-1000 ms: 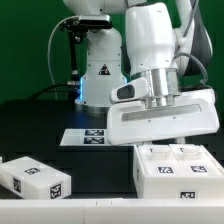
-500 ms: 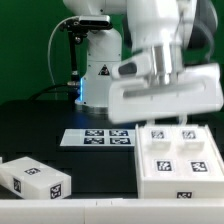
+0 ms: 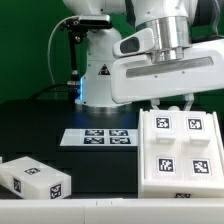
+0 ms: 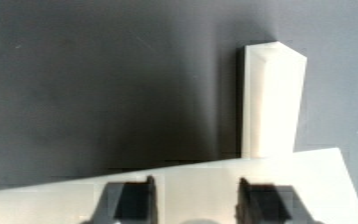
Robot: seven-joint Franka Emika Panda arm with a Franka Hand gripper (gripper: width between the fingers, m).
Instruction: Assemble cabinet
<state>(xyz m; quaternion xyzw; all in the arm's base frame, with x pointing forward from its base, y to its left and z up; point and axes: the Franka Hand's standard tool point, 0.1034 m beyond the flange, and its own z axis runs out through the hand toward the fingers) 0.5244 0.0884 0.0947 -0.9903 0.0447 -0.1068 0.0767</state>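
The large white cabinet box (image 3: 180, 152) stands at the exterior view's right, its face with several square tags turned toward the camera. My gripper (image 3: 172, 103) is at its top edge, with the fingers closed on a white part just behind that edge. In the wrist view the gripper (image 4: 197, 200) has white panel (image 4: 194, 172) filling the gap between its two dark fingers (image 4: 131, 200). A narrow white panel edge (image 4: 274, 100) runs away from it over the dark table. A smaller white cabinet piece (image 3: 35, 178) with tags lies at the front of the exterior view's left.
The marker board (image 3: 97, 137) lies flat on the black table in the middle, beside the big box. The arm's base (image 3: 98, 70) stands behind it. The table's light front edge (image 3: 60, 212) runs along the bottom.
The gripper has risen, and the big box has come up with it. The box now shows all its face tags to the camera instead of lying low.
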